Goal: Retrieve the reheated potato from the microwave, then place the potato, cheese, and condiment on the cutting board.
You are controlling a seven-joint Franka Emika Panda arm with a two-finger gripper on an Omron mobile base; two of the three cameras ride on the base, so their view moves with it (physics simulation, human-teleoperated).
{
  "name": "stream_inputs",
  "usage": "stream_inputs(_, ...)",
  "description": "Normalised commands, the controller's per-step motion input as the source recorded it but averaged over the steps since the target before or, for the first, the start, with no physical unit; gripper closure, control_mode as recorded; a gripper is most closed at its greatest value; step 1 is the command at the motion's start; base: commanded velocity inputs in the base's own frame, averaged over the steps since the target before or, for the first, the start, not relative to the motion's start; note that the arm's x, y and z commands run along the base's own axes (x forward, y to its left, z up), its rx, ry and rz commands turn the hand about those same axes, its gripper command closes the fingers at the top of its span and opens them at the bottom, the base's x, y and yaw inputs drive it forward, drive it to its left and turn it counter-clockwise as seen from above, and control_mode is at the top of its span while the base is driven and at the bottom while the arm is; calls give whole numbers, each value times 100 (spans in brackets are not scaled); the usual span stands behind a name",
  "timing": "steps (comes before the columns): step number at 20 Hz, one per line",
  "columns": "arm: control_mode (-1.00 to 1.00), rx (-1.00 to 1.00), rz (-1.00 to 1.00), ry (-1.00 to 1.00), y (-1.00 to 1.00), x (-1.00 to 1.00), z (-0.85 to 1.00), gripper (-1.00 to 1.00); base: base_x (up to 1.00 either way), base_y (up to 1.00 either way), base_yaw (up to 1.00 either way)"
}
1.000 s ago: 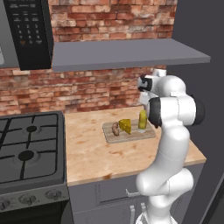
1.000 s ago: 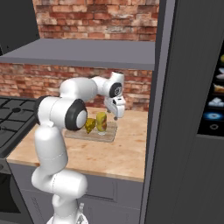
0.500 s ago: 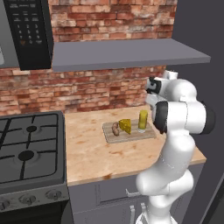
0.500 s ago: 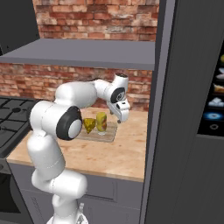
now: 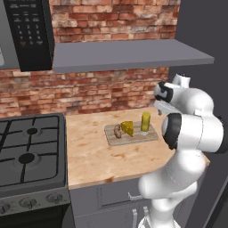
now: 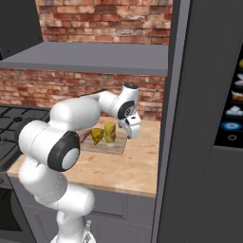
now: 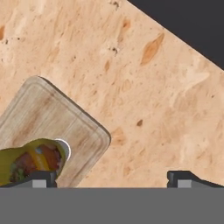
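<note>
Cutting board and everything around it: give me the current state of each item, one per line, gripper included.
cutting board: flat on the counter, carrying three items.
potato: lying on the board's left part.
cheese: on the board, between potato and bottle.
condiment: upright on the board's right part.
gripper: open, empty, above the counter beside the board's corner.
microwave: door closed.
</note>
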Motion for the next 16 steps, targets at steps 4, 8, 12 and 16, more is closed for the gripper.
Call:
stream_inputs(4, -100, 0, 5, 5, 0, -53, 21, -100, 0, 0, 0)
stream_inputs(8, -100, 0, 9, 9, 10, -55, 18, -100, 0, 0, 0)
stream_inputs(12, -100, 0, 10, 10, 23, -51, 14, -100, 0, 0, 0)
stream_inputs(16, -100, 0, 17, 1, 31, -50, 9, -100, 0, 0, 0)
